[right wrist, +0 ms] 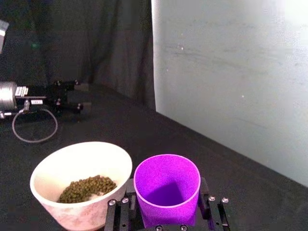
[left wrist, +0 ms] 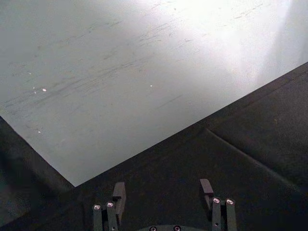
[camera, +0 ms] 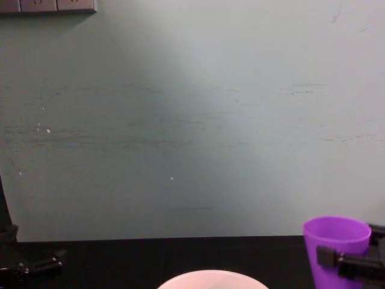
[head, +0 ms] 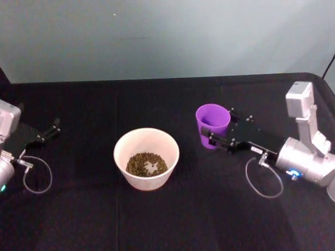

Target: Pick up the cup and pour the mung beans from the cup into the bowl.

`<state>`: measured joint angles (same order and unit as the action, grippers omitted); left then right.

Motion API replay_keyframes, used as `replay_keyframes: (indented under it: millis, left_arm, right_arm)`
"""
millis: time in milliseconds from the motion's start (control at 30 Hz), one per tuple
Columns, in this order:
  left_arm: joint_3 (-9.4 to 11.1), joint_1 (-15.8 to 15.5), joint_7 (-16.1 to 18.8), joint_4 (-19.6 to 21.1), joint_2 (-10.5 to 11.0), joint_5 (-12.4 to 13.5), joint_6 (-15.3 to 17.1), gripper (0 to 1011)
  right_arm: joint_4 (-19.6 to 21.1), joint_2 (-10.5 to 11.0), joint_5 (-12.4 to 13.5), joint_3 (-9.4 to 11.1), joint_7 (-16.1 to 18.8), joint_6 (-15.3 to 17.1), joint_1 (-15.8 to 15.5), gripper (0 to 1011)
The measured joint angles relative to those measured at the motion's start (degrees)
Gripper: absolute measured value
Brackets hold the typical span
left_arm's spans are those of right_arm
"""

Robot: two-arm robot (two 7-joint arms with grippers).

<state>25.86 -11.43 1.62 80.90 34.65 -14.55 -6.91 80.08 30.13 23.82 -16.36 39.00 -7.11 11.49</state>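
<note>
Cup: small bright purple plastic tumbler (head: pixel 212 124), held upright above the black-covered bench (head: pixel 172 219), right of the bowl and apart from it; interior looks empty in the right wrist view.
Bowl: wide round pale pinkish-white bowl (head: pixel 146 158), mid-bench, holding a shallow heap of green mung beans (head: pixel 147 163).
Right tool (head: pixel 213 137): reaching in from the right, one finger on each side of the tumbler wall; clamped.
Left tool (head: pixel 51 130): parked at the bench's left edge, well apart from bowl and cup, fingers spread, nothing between them.
Stage (judged): pour looks done, beans already in the bowl, cup not yet back on the bench; release and retreat probably left.
Risk 1: pulling back with a finger dragging on the wall would tip the light tumbler.
Risk 2: sideways drift toward the bowl could knock its rim and scatter beans.
Risk 3: opening unevenly could shove the cup along the cloth.
</note>
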Motion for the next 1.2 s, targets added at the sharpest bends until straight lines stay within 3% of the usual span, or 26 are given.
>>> replay_keyframes:
  millis: [200,633,1200]
  left_arm:
    - [0.00,0.00,0.00,0.00,0.00,0.00,0.00,1000]
    - [0.00,0.00,0.00,0.00,0.00,0.00,0.00,1000]
    - [0.00,0.00,0.00,0.00,0.00,0.00,0.00,1000]
  right_arm:
    - [-3.10,-0.80,1.97,-1.70,1.29,0.87,1.27,738]
    - [-7.96,-1.67,7.78,-3.06,3.92,4.15,3.31,739]
    - [-8.32,-0.24,7.29,-6.18,2.48,3.24,4.18,739]
